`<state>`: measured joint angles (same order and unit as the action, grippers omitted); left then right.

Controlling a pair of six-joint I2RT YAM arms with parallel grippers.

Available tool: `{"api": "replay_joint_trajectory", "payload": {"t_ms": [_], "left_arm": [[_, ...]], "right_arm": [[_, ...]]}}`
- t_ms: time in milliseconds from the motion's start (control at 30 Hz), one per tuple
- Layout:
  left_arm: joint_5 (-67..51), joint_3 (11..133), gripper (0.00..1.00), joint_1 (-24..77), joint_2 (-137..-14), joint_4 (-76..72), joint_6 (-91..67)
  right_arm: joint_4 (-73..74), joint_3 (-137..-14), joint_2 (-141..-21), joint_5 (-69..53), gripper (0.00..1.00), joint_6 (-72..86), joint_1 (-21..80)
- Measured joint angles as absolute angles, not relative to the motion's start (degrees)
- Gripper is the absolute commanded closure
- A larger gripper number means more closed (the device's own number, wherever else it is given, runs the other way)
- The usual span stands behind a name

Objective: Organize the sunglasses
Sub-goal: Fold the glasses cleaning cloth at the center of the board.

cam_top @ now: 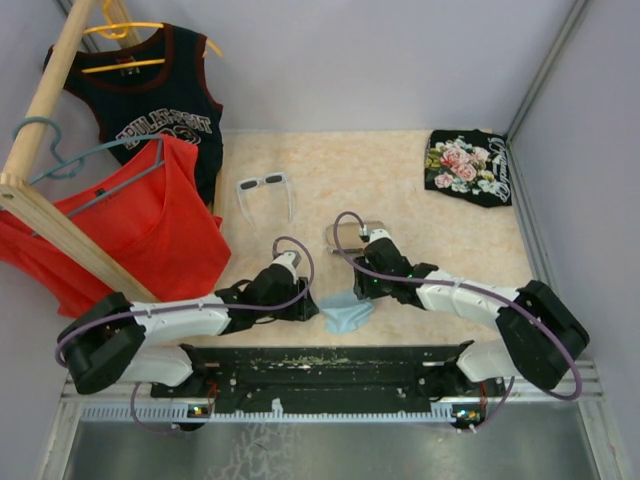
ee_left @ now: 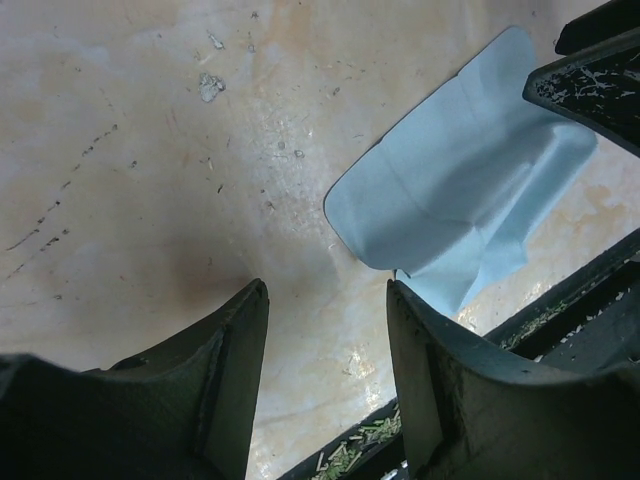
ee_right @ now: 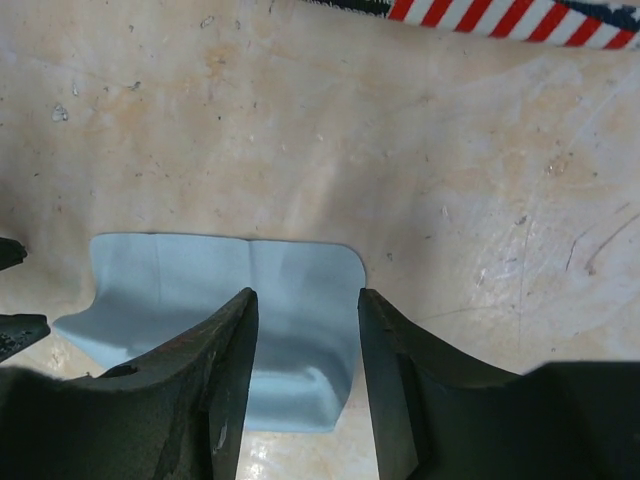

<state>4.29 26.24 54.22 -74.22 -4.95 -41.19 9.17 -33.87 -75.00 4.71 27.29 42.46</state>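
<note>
While left hand (ee_left: 325,295) and right hand (ee_right: 305,295) are hanging half-open, empty, at the blue cloth (cam_top: 345,315) nr the surface's (cam_top: 400,195) near edge, prob to pinch it, sunglasses (cam_top: 265,183) are lying untouched towards far edge.

Top view looks down on the whole desk (cam_top: 400,190) from high, nearward of the blue cloth (cam_top: 346,312); both wrist views sit close above that cloth, shared by all three.
</note>
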Motion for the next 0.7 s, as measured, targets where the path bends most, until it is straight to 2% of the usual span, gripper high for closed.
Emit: {"api": "replay_joint_trajectory", "payload": {"t_ms": [367, 700], "left_arm": [[5.8, 26.2, 0.46, 54.2, -74.5, -5.1, -42.4], [11.4, 25.2, 0.47, 54.2, -63.3, -0.4, -42.7]], "right_arm": [[11.4, -39.3, -82.5, 4.0, 0.58, 23.4, 42.5], [18.2, -45.6, -88.1, 7.8, 0.6, 20.5, 44.8]]}}
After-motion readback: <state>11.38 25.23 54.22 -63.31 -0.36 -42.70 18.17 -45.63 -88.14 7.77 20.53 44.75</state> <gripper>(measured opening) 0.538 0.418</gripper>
